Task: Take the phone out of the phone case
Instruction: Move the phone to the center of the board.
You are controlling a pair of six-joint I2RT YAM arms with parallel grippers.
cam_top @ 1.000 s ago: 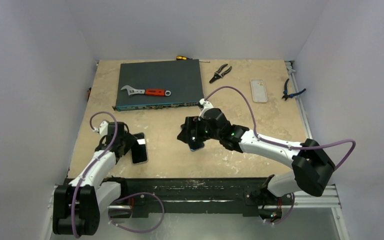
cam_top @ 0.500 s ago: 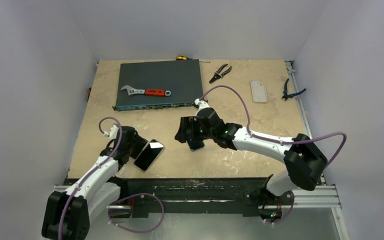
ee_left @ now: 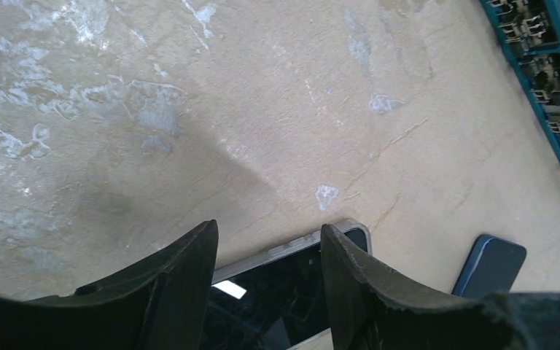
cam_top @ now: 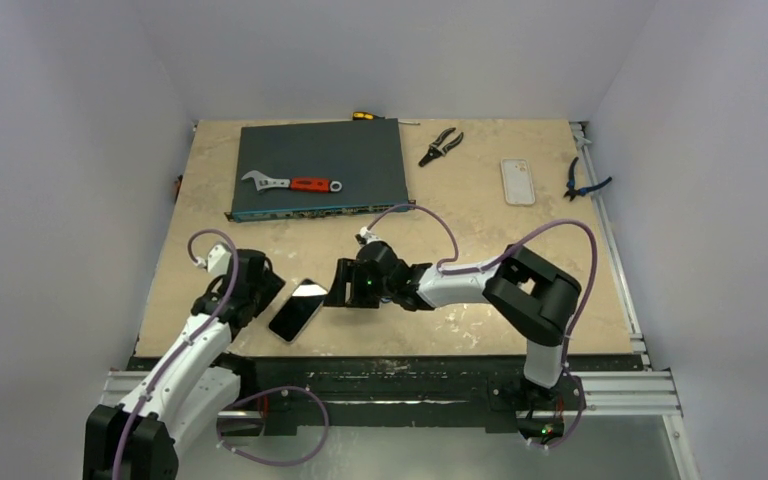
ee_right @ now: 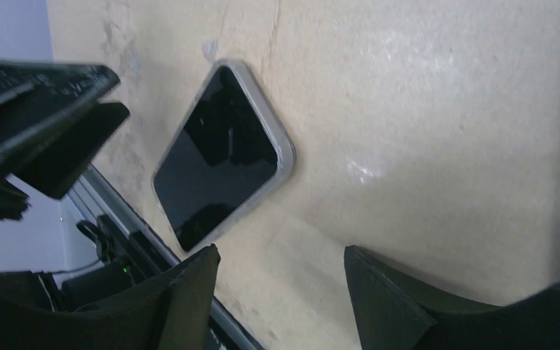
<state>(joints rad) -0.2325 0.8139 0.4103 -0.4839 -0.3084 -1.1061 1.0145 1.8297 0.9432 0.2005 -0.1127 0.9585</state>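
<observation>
Near table (cam_top: 300, 245) front edge: phone (cam_top: 297, 309) flat, seemingly unheld.

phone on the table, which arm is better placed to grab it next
Left. The left gripper sits at the left side of the phone, which shows right between its fingers. The right gripper stands open, with the phone lying ahead, outside its fingers.

I count one silver-edged black phone (cam_top: 297, 309), one dark blue case (ee_left: 490, 264), one white phone-shaped slab (cam_top: 518, 181), one grey metal box (cam_top: 360, 155), one orange-handled wrench (cam_top: 290, 183), one yellow-handled screwdriver (cam_top: 363, 116), and two pliers: a black-handled pair (cam_top: 441, 146) and a blue-handled pair (cam_top: 582, 181).
</observation>
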